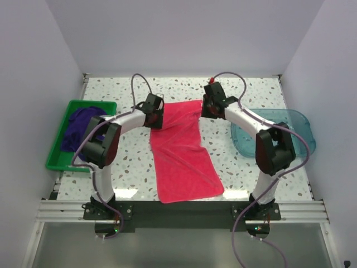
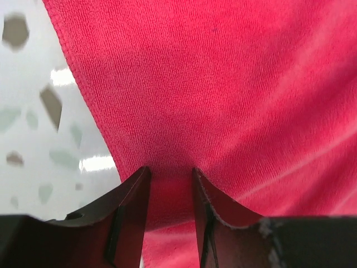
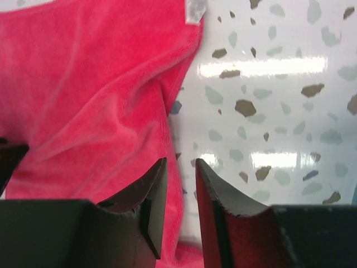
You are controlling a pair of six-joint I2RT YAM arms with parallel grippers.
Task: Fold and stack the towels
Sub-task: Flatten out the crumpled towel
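Observation:
A hot pink towel [image 1: 184, 156] lies spread on the speckled table, running from the far middle toward the near edge. My left gripper [image 1: 155, 114] sits at its far left corner. In the left wrist view the pink towel [image 2: 223, 84] fills the narrow gap of the left gripper [image 2: 171, 170], which is part open over it. My right gripper [image 1: 207, 109] is at the far right corner. In the right wrist view the right gripper [image 3: 180, 161] is open, with the pink towel's [image 3: 83, 84] edge lying along the left finger and bare table showing in the gap. Dark purple towels [image 1: 78, 125] lie crumpled in a bin.
The green plastic bin [image 1: 56, 156] stands at the left edge of the table. A translucent teal tray [image 1: 295, 120] sits at the right, behind the right arm. White walls close in the left, right and far sides. A small white tag [image 3: 195, 10] marks the towel's corner.

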